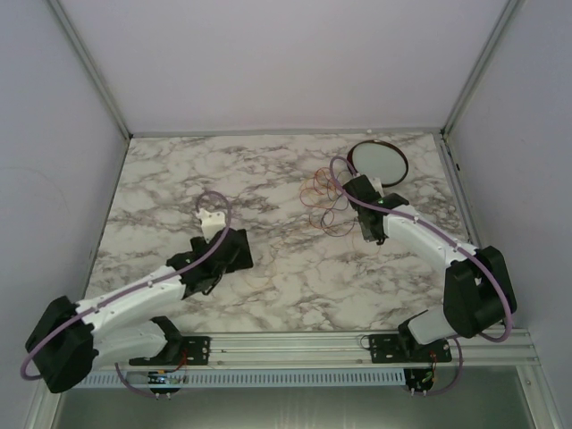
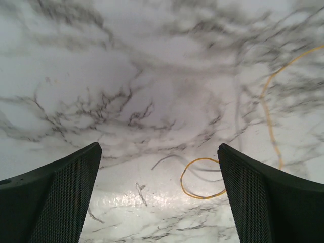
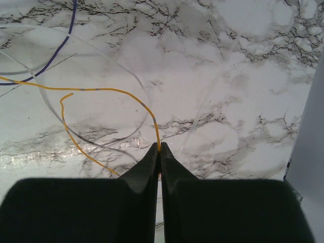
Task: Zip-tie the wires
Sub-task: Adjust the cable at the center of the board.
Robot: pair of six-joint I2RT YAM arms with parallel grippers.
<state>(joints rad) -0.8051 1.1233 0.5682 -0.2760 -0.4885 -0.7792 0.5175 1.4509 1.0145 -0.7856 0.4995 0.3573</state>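
Standing spread above the marble table (image 1: 170, 179), left gripper (image 2: 158, 148) grips nothing, with a yellow loop of the wires (image 2: 181, 178) lying between its fingers. Farther out, right gripper (image 3: 159, 148) is pressed together on one yellow strand; the bunch (image 1: 323, 201) lies near the dish (image 1: 377, 159). Risk: the hair-fine strand slips free, or a pull drags the bunch apart.

Bunch of hair-thin flexible wires (image 1: 323, 201), red, orange, yellow and dark. Loose tangled loops, flat on the white marble bench (image 1: 223, 170), far right side. One yellow strand (image 3: 157, 134) pinched in the closed right hand (image 3: 159, 148). Further yellow curl (image 2: 200, 178) lies slack on the marble.
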